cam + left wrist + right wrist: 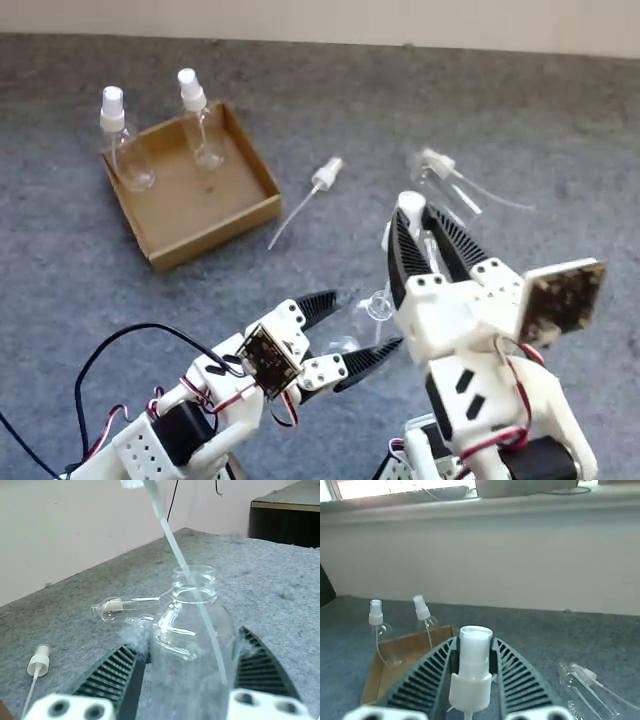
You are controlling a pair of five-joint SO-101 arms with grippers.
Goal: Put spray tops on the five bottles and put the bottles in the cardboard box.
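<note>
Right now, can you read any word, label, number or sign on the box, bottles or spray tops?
No readable text anywhere.
cardboard box: plain.
bottle in the left end effector: clear, no label.
spray top in the right end effector: plain white.

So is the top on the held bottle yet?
Not on: the spray top is above the open neck, in the right gripper; only its tube is inside the bottle.

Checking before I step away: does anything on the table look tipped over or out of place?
One spray top lies loose beside the cardboard box, and clear bottles lie tipped on their sides farther right. The capped bottles in the box stand upright.
</note>
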